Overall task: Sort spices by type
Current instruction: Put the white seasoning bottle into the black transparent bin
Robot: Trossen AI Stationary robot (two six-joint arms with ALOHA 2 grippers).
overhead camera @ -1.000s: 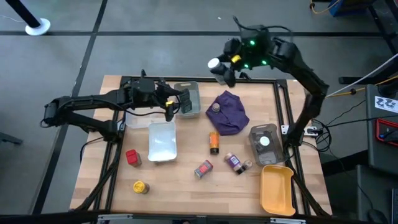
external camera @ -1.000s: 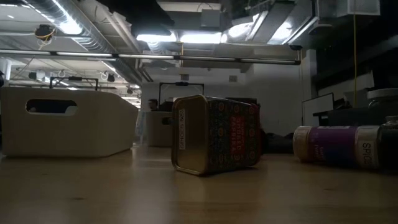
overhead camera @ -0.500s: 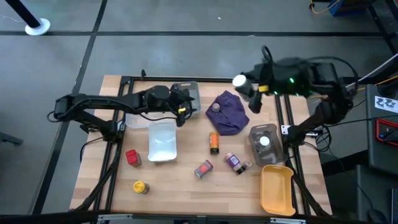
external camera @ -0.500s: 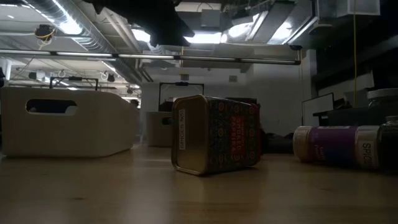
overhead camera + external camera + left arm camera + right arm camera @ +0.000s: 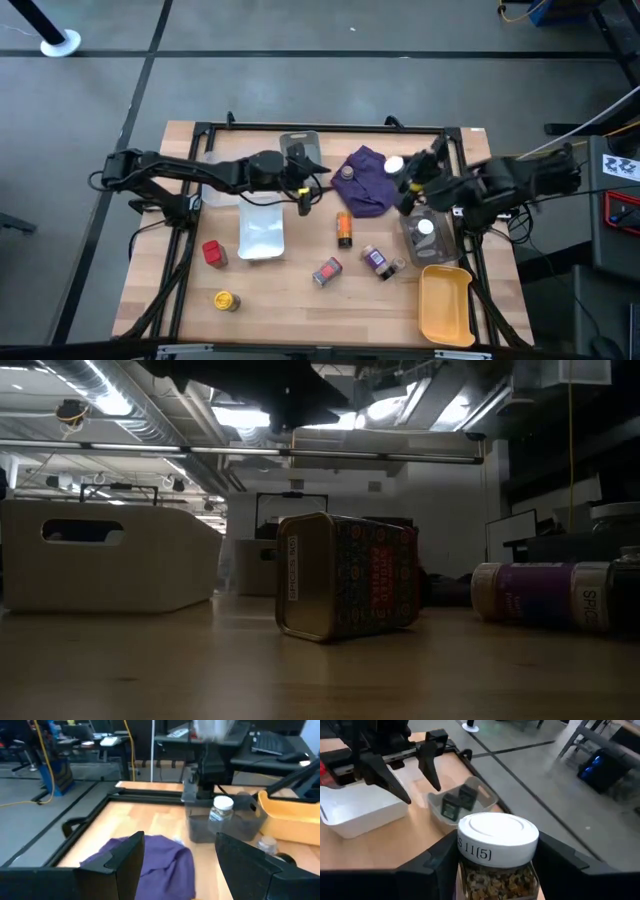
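My right gripper holds a white-capped spice jar in the air between the purple cloth and the clear tray. My left gripper hangs open just left of the cloth, touching nothing. One small jar sits on the cloth. Another white-capped jar stands in the clear tray. An orange jar, a patterned tin, a purple-labelled jar, a red jar and a yellow jar are on the table. Two dark tins are in the grey tray. My right gripper pinches the jar by its glass body just under the white cap, one finger on each side. The fingers come from the table's right. The jar is lifted clear of the table, and its cap points up.
A white tray lies near my left gripper. The yellow tray sits at the near right corner. In the low view the tin and the purple-labelled jar lie on their sides. A black frame edges the table.
My right gripper, holding the white-capped jar, has swung from beyond the table's far edge toward the near and right side, down beside the purple cloth. My left gripper has moved right, from the grey tray toward the cloth.
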